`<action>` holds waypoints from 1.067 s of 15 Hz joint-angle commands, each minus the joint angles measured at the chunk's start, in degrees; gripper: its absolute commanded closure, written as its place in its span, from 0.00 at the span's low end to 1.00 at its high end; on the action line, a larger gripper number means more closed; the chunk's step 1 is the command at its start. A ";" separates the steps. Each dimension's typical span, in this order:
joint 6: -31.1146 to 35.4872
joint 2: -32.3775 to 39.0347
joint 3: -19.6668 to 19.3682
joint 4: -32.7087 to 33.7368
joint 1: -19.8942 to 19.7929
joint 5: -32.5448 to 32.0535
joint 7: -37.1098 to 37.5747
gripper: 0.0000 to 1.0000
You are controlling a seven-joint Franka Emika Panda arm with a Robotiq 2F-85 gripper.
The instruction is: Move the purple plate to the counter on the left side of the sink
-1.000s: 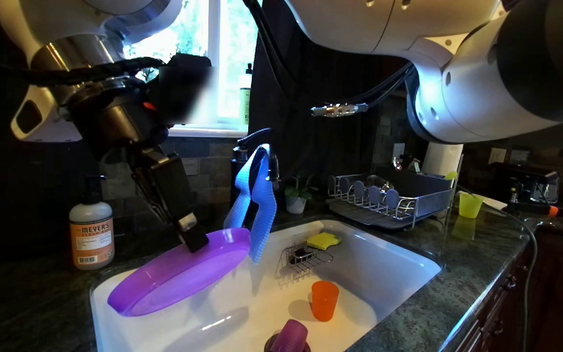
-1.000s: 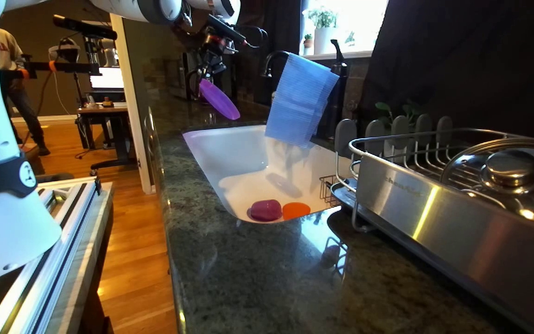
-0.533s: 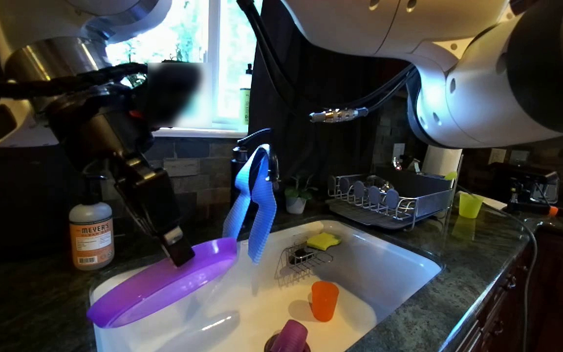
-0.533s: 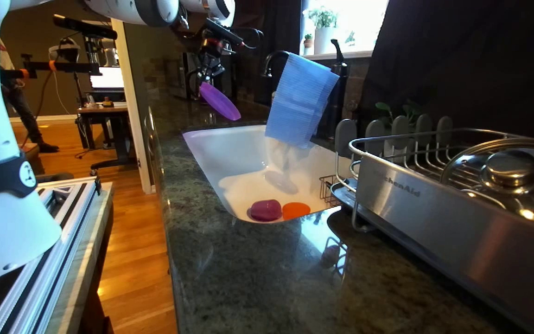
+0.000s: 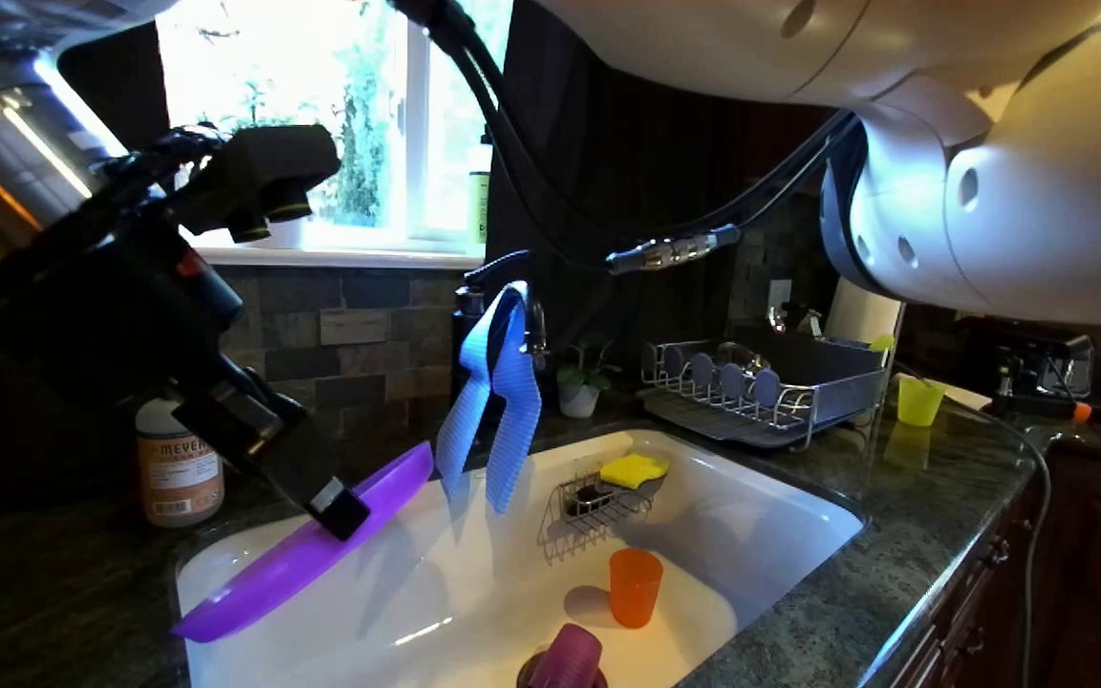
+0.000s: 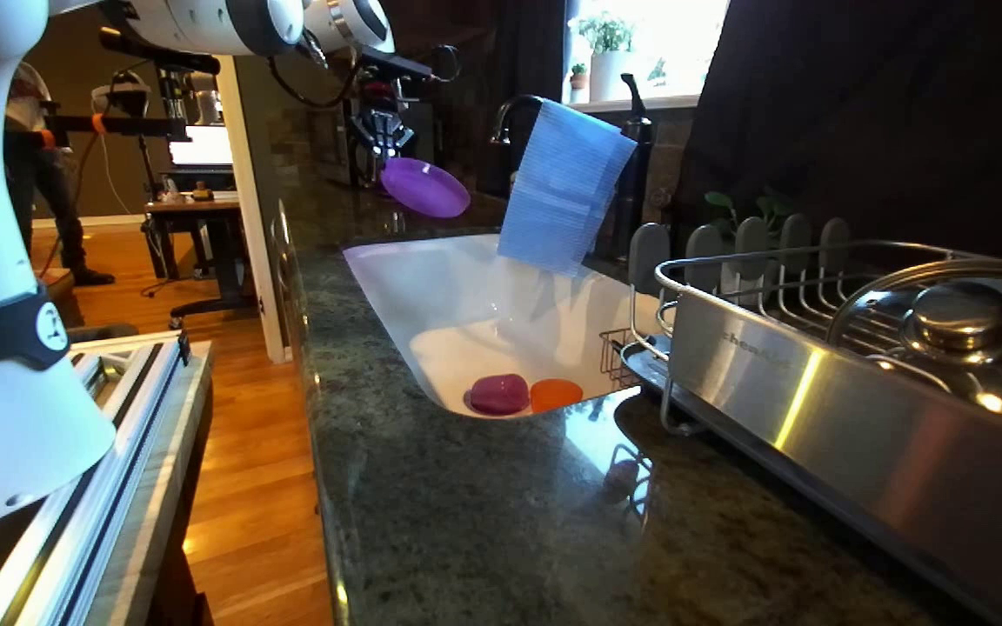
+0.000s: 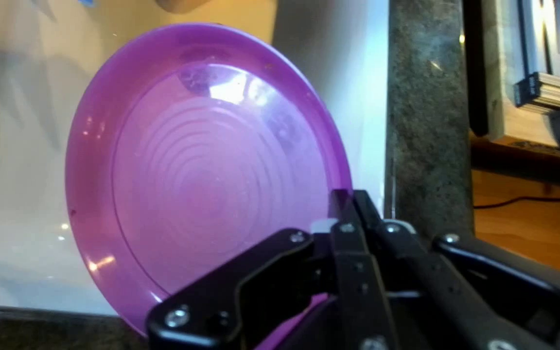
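Note:
My gripper is shut on the rim of the purple plate and holds it in the air, tilted, over the end of the white sink near the soap bottle. In an exterior view the plate hangs from the fingertips above the sink's far end. In the wrist view the plate's upper face fills the left half, and the fingertips pinch its right edge. The dark counter lies left of the sink; it also shows along the sink's edge in the wrist view.
A soap bottle stands on the counter behind the gripper. A blue cloth drapes the faucet beside the plate. An orange cup, a small purple object and a yellow sponge are in the sink. A dish rack stands beyond.
My gripper and the plate have moved left and lower in an exterior view. The plate has turned: it shows nearly edge-on there, and more of its face shows in an exterior view. The grip holds.

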 commanded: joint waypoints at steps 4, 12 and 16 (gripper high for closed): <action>14.85 0.89 -4.31 1.61 -0.02 -2.53 0.40 0.99; 37.85 0.48 1.30 0.10 -5.57 5.62 -11.64 0.99; 37.03 0.30 5.47 -0.56 -7.07 12.47 -13.55 0.99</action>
